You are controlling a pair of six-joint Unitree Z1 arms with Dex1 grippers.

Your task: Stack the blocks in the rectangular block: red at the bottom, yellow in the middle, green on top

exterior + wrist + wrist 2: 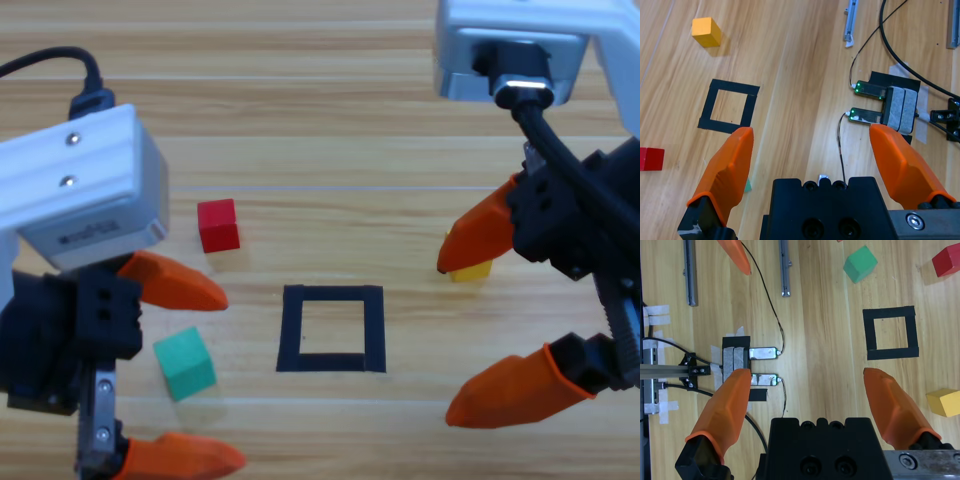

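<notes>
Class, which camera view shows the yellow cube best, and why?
The left wrist view: the yellow cube sits whole and unobstructed on bare wood. In the high view, the yellow cube is mostly hidden under a jaw of the right gripper. The right wrist view cuts the cube at the picture's edge.

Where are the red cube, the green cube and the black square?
red cube (218, 224), high view, on its top face.
green cube (186, 364), high view, on its top face.
black square (331, 294), high view, on the top strip of the tape.
</notes>
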